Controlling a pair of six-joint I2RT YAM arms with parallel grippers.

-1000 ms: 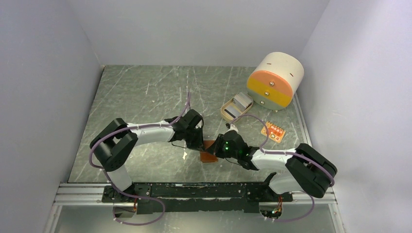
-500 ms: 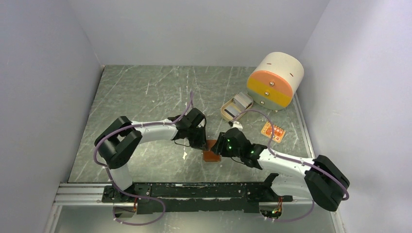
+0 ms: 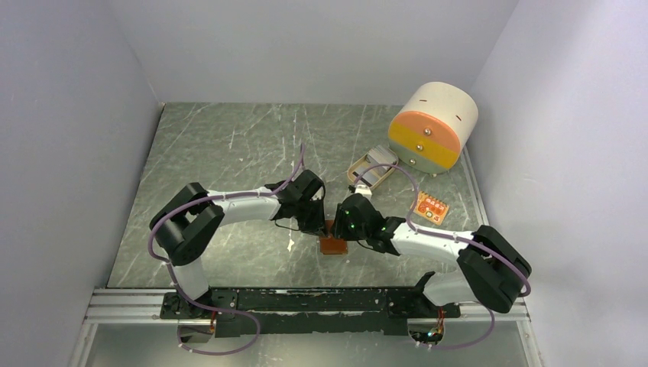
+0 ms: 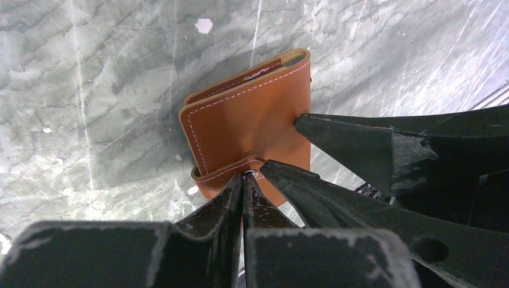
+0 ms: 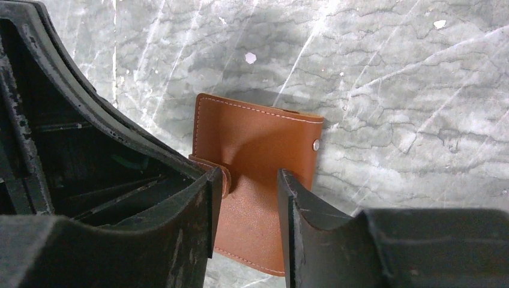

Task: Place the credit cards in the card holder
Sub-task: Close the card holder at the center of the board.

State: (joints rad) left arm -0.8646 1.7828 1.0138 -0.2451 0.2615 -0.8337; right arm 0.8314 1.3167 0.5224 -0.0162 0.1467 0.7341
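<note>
Left jaws pinched shut on card holder [image 4: 246,114] strap, right jaws part open over its cover

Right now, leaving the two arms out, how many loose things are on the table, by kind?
brown wallet: 1
card stack: 1 (single cards too small to count)
tan oval dish: 1
drum-shaped drawer box: 1
small orange pack: 1
Total: 5
</note>
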